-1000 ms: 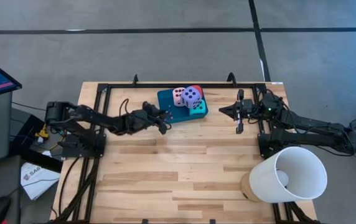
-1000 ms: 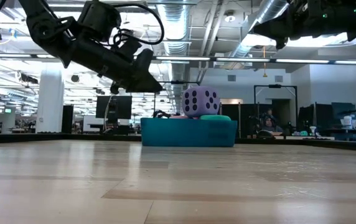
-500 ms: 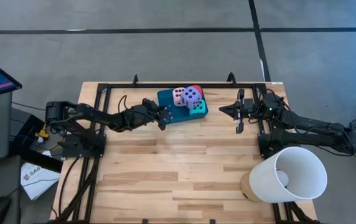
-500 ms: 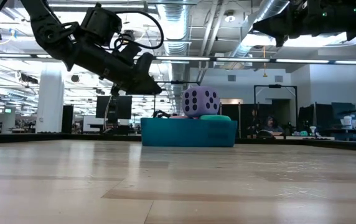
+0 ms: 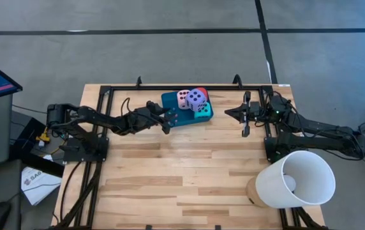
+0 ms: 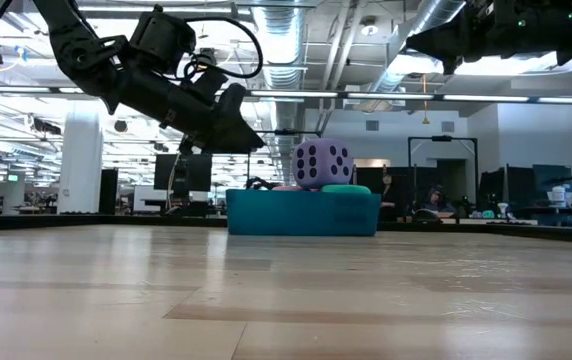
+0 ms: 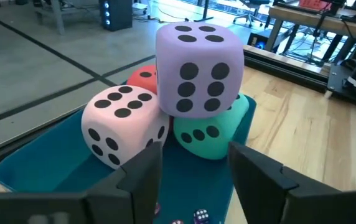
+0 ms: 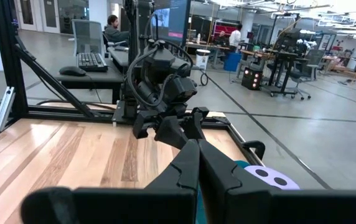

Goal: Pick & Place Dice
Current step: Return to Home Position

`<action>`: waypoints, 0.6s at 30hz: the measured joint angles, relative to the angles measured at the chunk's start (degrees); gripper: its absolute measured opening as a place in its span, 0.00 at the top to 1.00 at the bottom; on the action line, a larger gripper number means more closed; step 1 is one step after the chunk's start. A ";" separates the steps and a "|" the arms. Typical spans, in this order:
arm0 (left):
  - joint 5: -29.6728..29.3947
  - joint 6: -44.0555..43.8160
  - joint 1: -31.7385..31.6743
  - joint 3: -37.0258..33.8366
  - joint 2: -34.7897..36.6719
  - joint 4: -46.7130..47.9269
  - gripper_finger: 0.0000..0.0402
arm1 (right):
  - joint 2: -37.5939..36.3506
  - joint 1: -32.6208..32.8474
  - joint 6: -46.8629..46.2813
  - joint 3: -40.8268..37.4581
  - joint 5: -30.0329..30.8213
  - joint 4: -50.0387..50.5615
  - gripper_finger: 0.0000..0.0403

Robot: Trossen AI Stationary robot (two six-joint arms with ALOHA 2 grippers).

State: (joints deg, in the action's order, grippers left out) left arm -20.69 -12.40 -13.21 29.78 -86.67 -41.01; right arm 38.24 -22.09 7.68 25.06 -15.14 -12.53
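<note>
Four dice sit piled in the teal tray (image 5: 171,104) at the table's far middle. The purple die (image 7: 200,62) rests on top of the pink (image 7: 122,124), turquoise (image 7: 212,134) and red (image 7: 142,79) ones. In the high view the purple die (image 5: 196,98) is the highest. My left gripper (image 5: 168,118) is open and hovers by the tray's near left edge. In its wrist view the left gripper (image 7: 193,174) faces the pile and holds nothing. My right gripper (image 5: 227,114) is shut and waits to the tray's right.
A large white cone-shaped shade (image 5: 294,179) lies at the near right corner. Black frame rails (image 5: 109,96) run along the table's far and side edges. Tiny dice (image 7: 200,215) lie on the tray floor near my left fingers. The near half of the table is bare wood.
My left gripper has moved a little toward the far edge and the tray and stays open. The dice and the right arm have kept still.
</note>
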 joint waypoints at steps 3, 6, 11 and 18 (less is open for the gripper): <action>0.00 0.04 0.00 0.02 0.00 0.00 0.56 | 0.00 0.00 -0.03 0.00 0.00 0.00 1.00; 0.00 0.05 0.01 0.02 0.00 0.00 0.60 | 0.02 -0.02 -0.02 0.00 0.00 0.00 1.00; 0.00 0.11 0.15 0.02 0.00 0.00 0.74 | 0.01 -0.01 -0.08 0.00 0.00 0.04 1.00; 4.77 0.17 0.15 0.04 0.00 0.02 0.94 | 0.02 -0.02 -0.17 0.00 0.00 0.07 1.00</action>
State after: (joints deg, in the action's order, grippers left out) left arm -15.92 -12.23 -13.06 29.82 -86.67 -40.99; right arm 38.26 -22.11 7.51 25.06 -15.14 -12.47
